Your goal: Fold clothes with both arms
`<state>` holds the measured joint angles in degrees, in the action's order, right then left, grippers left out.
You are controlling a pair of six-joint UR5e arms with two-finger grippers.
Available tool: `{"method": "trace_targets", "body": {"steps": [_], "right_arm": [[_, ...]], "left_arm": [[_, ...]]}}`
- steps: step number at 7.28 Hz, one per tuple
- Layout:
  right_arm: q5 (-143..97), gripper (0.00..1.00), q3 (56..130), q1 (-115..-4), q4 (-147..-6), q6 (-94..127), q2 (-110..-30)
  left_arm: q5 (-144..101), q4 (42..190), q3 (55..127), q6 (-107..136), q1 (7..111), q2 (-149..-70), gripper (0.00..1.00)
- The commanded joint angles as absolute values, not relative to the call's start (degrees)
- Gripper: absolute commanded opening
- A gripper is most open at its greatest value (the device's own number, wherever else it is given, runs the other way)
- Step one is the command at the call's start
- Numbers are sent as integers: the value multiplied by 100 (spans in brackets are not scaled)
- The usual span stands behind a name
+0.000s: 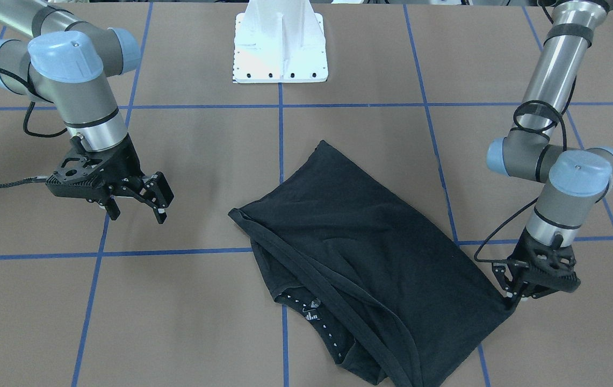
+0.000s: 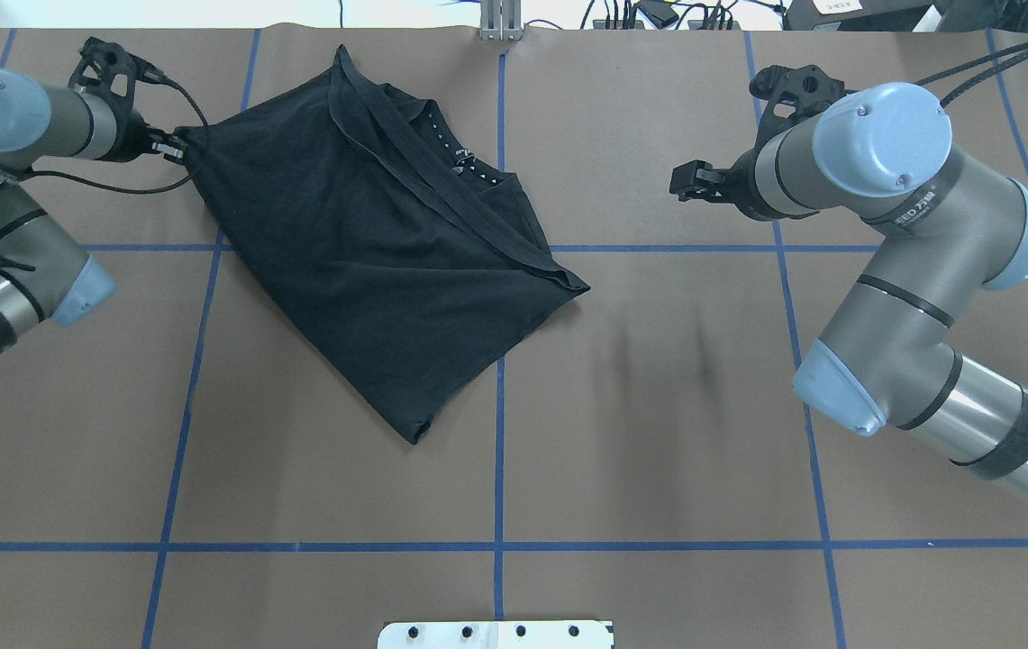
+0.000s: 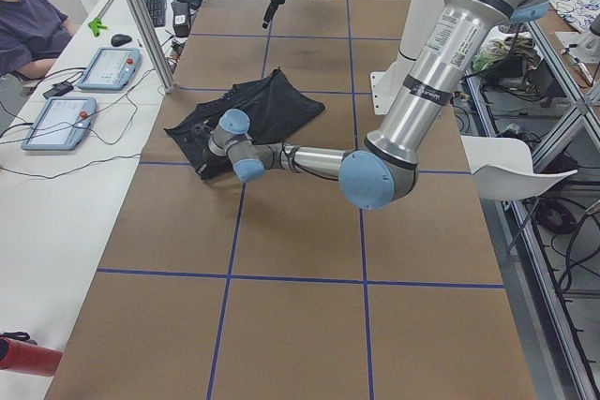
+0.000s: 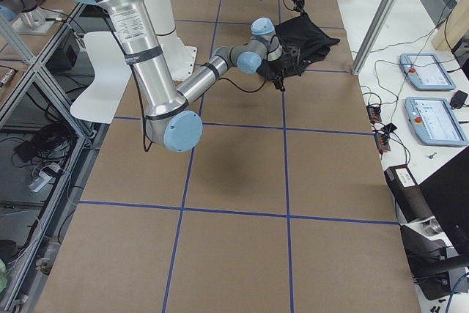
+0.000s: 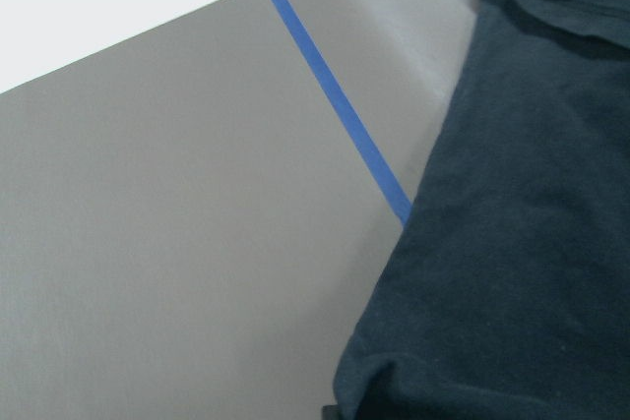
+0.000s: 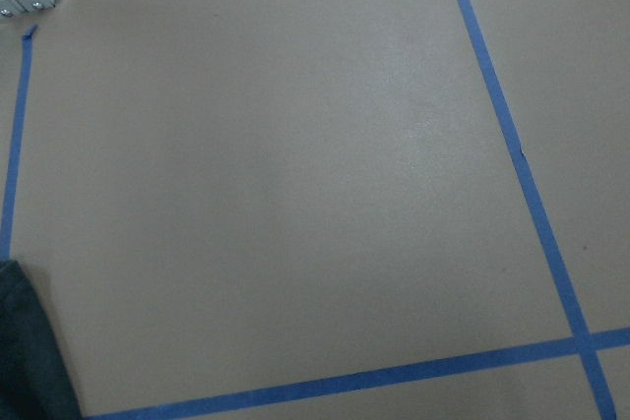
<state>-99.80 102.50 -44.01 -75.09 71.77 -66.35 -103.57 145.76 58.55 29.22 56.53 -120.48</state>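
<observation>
Both outstretched: left claw (image 1: pixel 510 302) pinches T-shirt (image 1: pixel 370 242) corner, right claw (image 1: pixel 137 216) hangs spread.

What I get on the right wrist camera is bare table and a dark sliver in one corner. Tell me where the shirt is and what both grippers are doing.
Observer: The black T-shirt lies folded and diagonal on the table, toward the left arm's side.
Operator: Report the left gripper.
Observer: The left gripper is shut on one corner of the T-shirt.
Operator: Now the right one.
Observer: The right gripper is open, well apart from the T-shirt, holding nothing.
</observation>
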Motion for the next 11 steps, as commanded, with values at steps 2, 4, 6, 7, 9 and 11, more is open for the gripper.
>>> {"method": "trace_targets", "body": {"steps": [2,4,6,7,9,11], "right_arm": [[-9958,100,10169,-4202,-7506,7198,-6540],[-9923,100,9855,-4105,-7488,7277,-6182],[-9557,100,8322,-3877,-7366,7767,-4701],[-9441,100,7601,-3763,-6695,7961,-4363],[-9011,100,6343,-3587,-5706,8191,-3765],[-8861,98,6082,-3446,-5695,8235,-3604]], "left_arm": [[-10837,14844,5537,2076,6213,-12226,100],[-11456,14853,5730,1750,6520,-12086,100],[-11522,14845,6334,1828,6504,-11621,100],[-11531,14853,6363,1915,6504,-11584,100],[-11522,14862,6416,1995,6504,-11584,100],[-11531,14862,6495,2223,6469,-11505,100]]}}
